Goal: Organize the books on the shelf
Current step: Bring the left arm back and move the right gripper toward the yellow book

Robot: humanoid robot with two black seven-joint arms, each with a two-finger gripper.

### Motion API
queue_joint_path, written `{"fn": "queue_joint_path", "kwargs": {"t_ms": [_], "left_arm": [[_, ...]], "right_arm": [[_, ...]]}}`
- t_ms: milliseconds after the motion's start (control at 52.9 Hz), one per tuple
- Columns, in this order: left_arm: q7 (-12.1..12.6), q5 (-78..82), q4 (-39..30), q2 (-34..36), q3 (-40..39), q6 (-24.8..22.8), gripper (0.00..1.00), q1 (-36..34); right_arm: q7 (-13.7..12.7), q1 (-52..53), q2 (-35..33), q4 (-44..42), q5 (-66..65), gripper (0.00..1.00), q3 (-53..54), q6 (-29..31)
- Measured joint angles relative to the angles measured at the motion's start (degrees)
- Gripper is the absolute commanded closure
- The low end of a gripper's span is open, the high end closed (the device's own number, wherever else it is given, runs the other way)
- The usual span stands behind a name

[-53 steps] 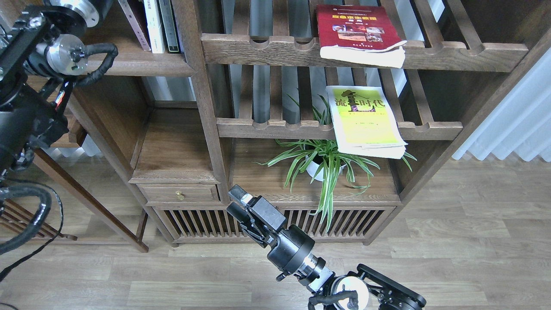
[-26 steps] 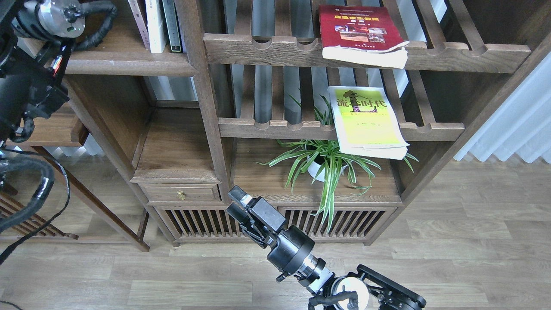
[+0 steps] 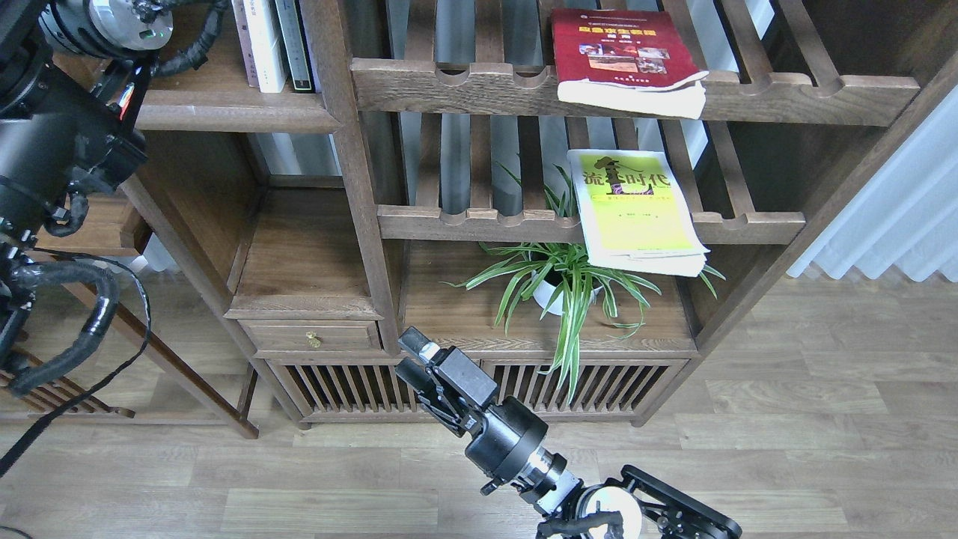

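Left arm risen, pincer out of view | right gripper (image 3: 414, 359) open and empty | red paperback (image 3: 621, 52), yellow-green paperback (image 3: 636, 206) unmoved on racks.

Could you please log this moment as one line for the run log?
right gripper: low, holding nothing | left gripper: out of view | red book: upper rack | yellow-green book: lower rack

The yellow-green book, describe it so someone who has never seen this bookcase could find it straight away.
Start at the big dark wooden bookcase and find the lower of its two slatted racks, right of centre. The yellow-green book lies flat there, overhanging the front rail above the spider plant. Unlike the red book on the rack above, its cover is yellow-green and white with a dark figure.
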Motion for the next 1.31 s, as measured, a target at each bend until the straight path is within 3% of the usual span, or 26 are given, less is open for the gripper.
{"fn": "queue_joint_path", "kwargs": {"t_ms": [208, 473, 889, 1003, 1211, 1306], "left_arm": [[-1.5, -0.9, -1.2, 0.2, -2.0, -0.2, 0.3, -0.7], [-0.9, -2.5, -9.6, 3.0, -6.6, 0.0, 0.3, 3.4], [-1.6, -6.6, -34.5, 3.7, -14.4, -2.0, 0.26, 22.0], [-1.7, -7.3, -37.5, 3.7, -16.6, -6.6, 0.25, 26.1], [-1.8, -10.8, -39.8, 1.7, -20.9, -21.1, 0.25, 31.8], [-1.6, -12.7, -39.9, -0.4, -21.9, -24.7, 0.16, 32.7]], "right_arm": [[0.0, 0.0, 0.0, 0.0, 0.0, 0.02, 0.4, 0.0], [0.0, 0.3, 0.0, 0.3, 0.2, 0.02, 1.5, 0.0], [0.0, 2.2, 0.0, 2.2, 0.9, 0.02, 7.3, 0.0], [0.0, 2.4, 0.0, 3.0, 1.2, 0.02, 8.7, 0.0], [0.7, 2.4, 0.0, 3.4, 2.3, 0.02, 9.7, 0.0], [0.8, 2.3, 0.0, 2.9, 2.5, 0.02, 10.3, 0.0]]}}
